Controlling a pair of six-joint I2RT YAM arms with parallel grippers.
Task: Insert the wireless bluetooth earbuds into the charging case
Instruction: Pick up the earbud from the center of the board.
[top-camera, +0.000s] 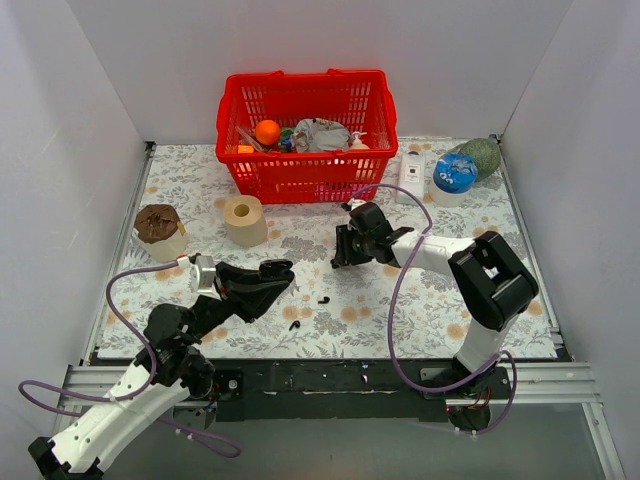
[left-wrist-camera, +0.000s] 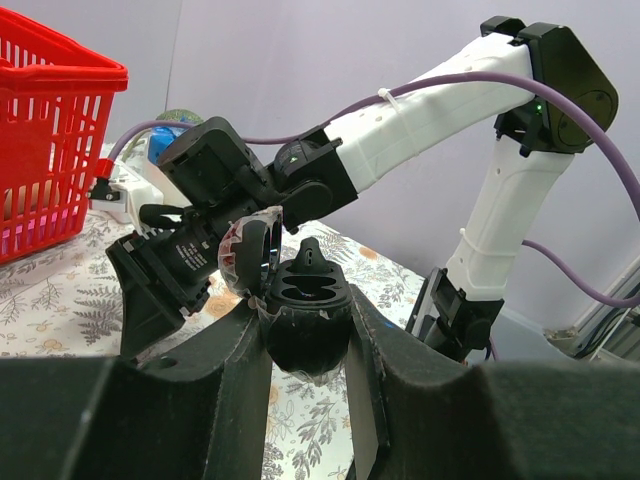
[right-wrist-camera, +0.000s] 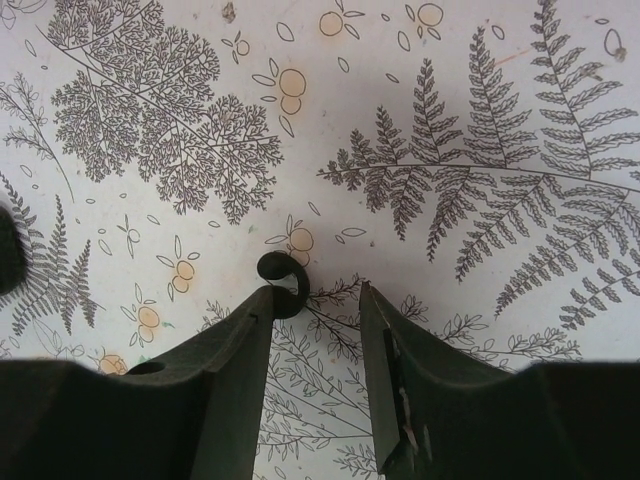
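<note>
Nearest the arm bases, one earbud (top-camera: 294, 324) lies on the fern-print counter (top-camera: 440, 300), with a second earbud (top-camera: 323, 300) apart from it, a little farther in. Just left of them, the left jaws are clenched on the charging case (left-wrist-camera: 308, 310), held off the counter with its lid (left-wrist-camera: 250, 255) swung open and two wells showing. Beyond, the right jaws stand parted, grasping nothing; in the right wrist view an earbud (right-wrist-camera: 283, 285) lies just beside one fingertip. Farthest back stand a tape roll (top-camera: 243, 220) and a red basket (top-camera: 305, 130)
</note>
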